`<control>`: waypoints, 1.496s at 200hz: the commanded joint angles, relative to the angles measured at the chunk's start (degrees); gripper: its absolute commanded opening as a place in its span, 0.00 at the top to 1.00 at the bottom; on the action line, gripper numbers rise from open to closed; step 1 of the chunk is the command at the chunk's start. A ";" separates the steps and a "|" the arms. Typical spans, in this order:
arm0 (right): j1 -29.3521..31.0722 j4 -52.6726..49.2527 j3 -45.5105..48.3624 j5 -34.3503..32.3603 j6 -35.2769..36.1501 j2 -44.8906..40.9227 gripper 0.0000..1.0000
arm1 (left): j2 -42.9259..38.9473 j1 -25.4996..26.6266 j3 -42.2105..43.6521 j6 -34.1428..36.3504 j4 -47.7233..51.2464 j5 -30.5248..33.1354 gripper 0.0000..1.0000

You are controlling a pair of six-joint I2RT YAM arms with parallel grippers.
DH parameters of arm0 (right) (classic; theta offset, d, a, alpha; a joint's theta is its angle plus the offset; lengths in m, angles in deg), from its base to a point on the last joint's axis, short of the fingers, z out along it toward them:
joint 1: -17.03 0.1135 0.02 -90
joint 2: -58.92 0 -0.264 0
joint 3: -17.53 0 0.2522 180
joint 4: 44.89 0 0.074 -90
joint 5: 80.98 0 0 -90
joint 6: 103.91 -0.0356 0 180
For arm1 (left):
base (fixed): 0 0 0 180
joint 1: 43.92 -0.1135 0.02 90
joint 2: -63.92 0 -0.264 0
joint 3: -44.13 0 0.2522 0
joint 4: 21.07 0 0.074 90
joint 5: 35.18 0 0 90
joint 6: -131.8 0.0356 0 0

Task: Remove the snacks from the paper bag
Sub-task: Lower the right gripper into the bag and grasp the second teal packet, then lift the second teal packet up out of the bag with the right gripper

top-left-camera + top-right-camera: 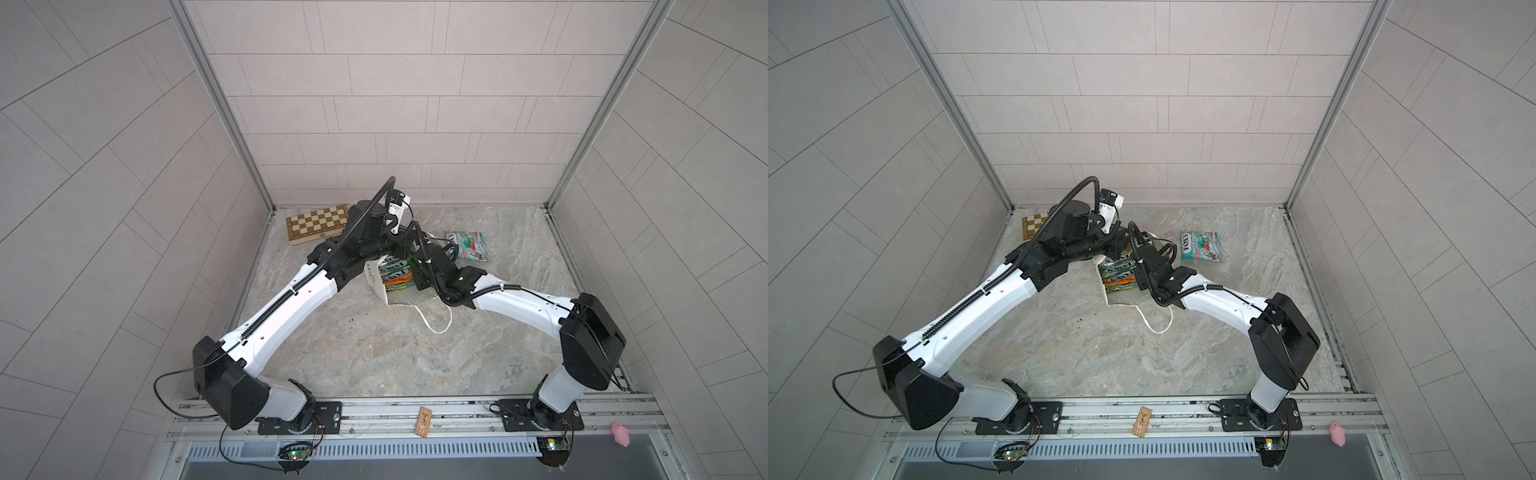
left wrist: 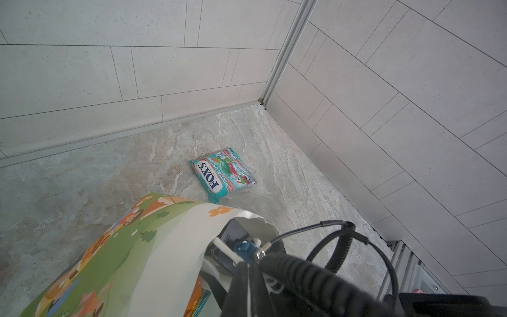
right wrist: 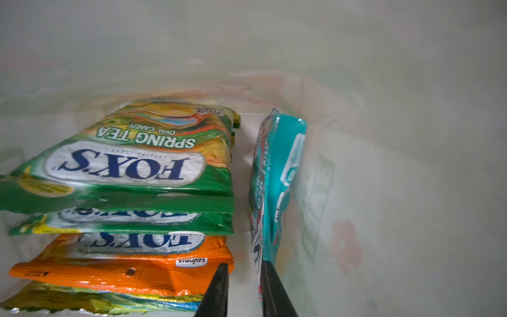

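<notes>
1. Snacks (image 3: 123, 170) sit stacked inside the tipped paper bag (image 1: 374, 278).
2. Right gripper (image 3: 244, 264) is inside it, jaws slightly parted astride an upright teal packet (image 3: 277, 175).
3. Left gripper (image 1: 407, 246) is closed at the bag's far side; grasp unclear.
4. Second teal packet (image 1: 467, 246) lies beyond the bag.

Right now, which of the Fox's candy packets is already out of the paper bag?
The teal Mint Blossom packet, lying flat on the table beside the paper bag; the other packets all sit inside it.
</notes>
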 commanded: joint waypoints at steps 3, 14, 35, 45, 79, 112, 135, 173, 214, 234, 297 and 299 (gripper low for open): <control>0.08 0.45 -1.10 -5.29 -1.23 2.32 0.73 | -2.24 0.44 -0.11 -0.20 -2.37 -2.22 1.00; 0.13 0.52 -1.45 -6.12 -1.23 3.00 0.71 | -2.14 0.38 -0.13 -0.26 -2.36 -2.27 1.00; 0.07 1.14 -1.87 -7.01 -1.08 4.60 0.68 | -2.22 0.44 -0.11 -0.16 -2.37 -2.43 1.00; -0.01 1.01 -2.45 -7.43 -0.97 5.42 0.65 | -2.20 0.41 -0.11 -0.16 -2.37 -2.53 1.00; 0.06 0.66 -3.91 -8.80 -1.46 7.70 0.54 | -2.21 0.35 -0.12 0.02 -2.37 -2.73 1.00; -0.49 -0.15 -5.41 -8.71 -2.21 10.11 0.49 | -2.39 0.35 -0.15 0.10 -2.37 -2.79 1.00; -1.06 -0.36 -6.10 -8.63 -2.94 11.75 0.48 | -2.46 0.37 -0.11 0.04 -2.40 -2.78 1.00; -2.16 -1.48 -8.20 -6.25 -3.59 14.61 0.54 | -2.64 0.34 0.03 0.45 -2.36 -2.50 1.00; -2.35 -1.76 -8.85 -5.21 -2.70 13.93 0.90 | -2.81 0.29 0.20 0.63 -2.37 -1.42 1.00; -2.39 -1.76 -8.43 -4.93 -1.78 12.36 1.00 | -2.75 0.31 0.41 0.63 -2.40 -0.41 1.00; -2.48 -0.46 -4.90 -1.82 0.61 4.79 1.00 | -2.75 0.33 0.68 0.62 -2.11 1.96 1.00; -2.48 -0.36 -4.72 -1.74 0.68 4.51 1.00 | -2.79 0.28 0.68 0.56 -2.11 1.96 1.00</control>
